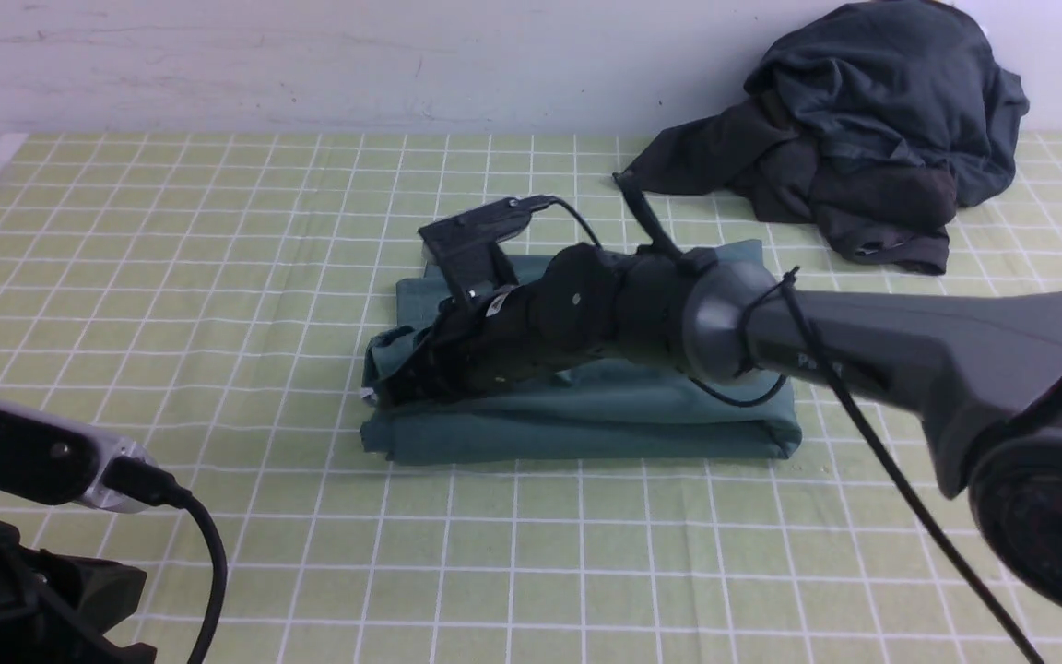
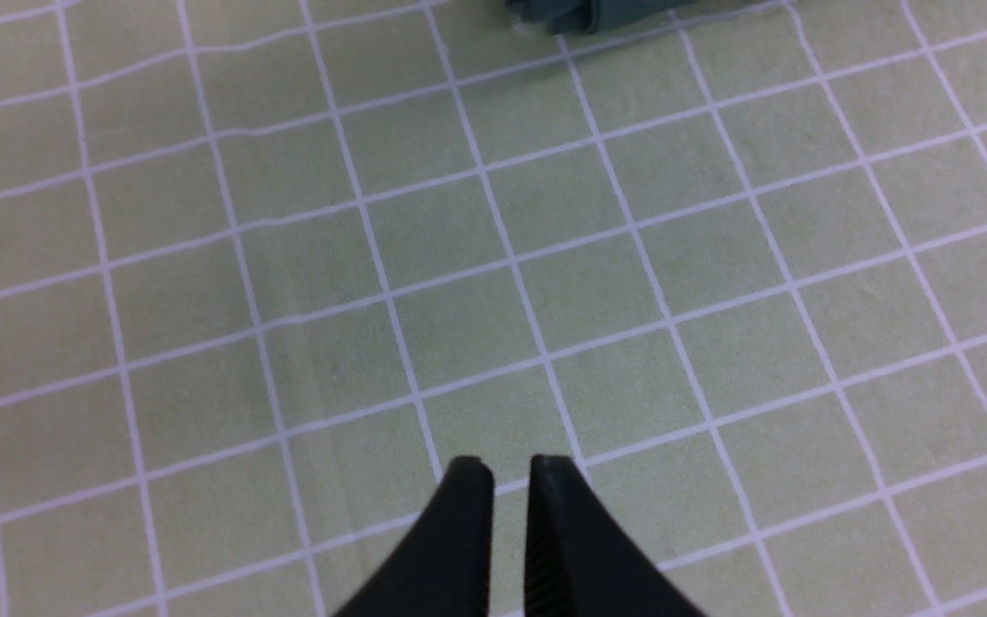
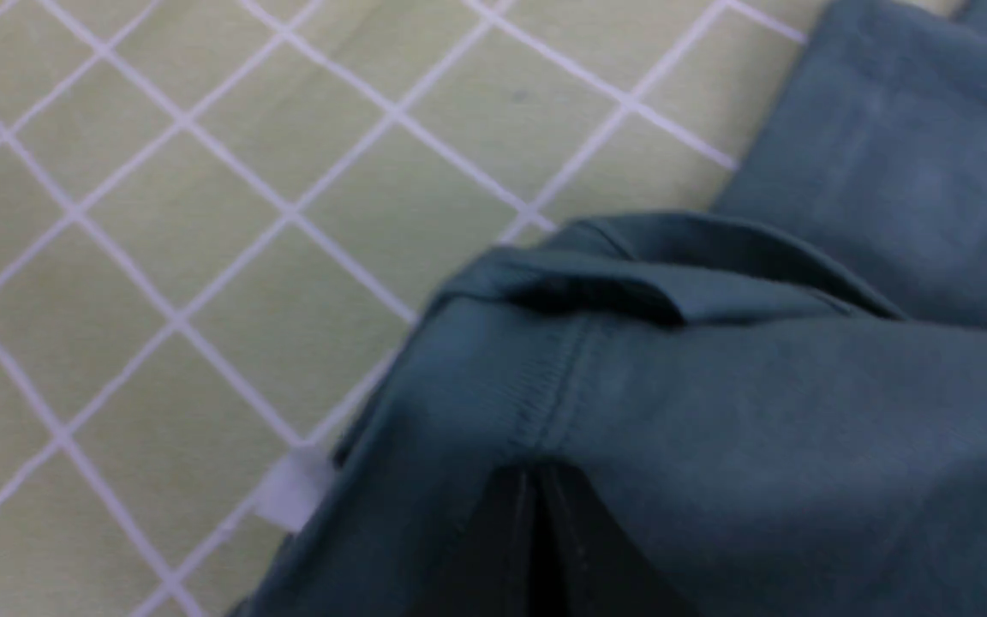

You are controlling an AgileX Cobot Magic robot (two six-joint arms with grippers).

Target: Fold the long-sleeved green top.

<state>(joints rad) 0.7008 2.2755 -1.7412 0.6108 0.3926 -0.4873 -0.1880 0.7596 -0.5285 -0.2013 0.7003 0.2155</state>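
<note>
The green long-sleeved top (image 1: 586, 415) lies folded into a thick rectangle at the middle of the checked mat. My right arm reaches across it to its left end. There my right gripper (image 1: 395, 383) is low on the cloth. In the right wrist view the right gripper (image 3: 536, 480) has its jaws closed on a stitched seam of the top (image 3: 759, 411), and the fabric bunches up over the tips. My left gripper (image 2: 511, 467) hovers over bare mat near the front left, jaws together and empty. A corner of the top (image 2: 596, 13) shows far from it.
A dark charcoal-grey heap of clothes (image 1: 863, 120) lies at the back right against the white wall. A small white label (image 3: 292, 488) sticks out at the top's left end. My left arm (image 1: 24, 516) fills the front left corner.
</note>
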